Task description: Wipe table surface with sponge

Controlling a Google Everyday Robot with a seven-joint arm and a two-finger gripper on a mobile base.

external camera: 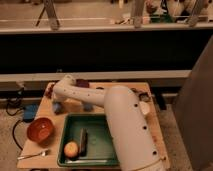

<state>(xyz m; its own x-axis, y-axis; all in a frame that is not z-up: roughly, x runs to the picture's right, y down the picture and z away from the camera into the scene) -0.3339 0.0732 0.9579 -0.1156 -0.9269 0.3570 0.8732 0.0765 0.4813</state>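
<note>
A white robot arm [115,112] reaches across the tan tabletop [150,127] to its far left. The gripper [59,102] hangs low there; the jaws' state cannot be told. No sponge shows clearly, so wiping progress is uncertain.
</note>
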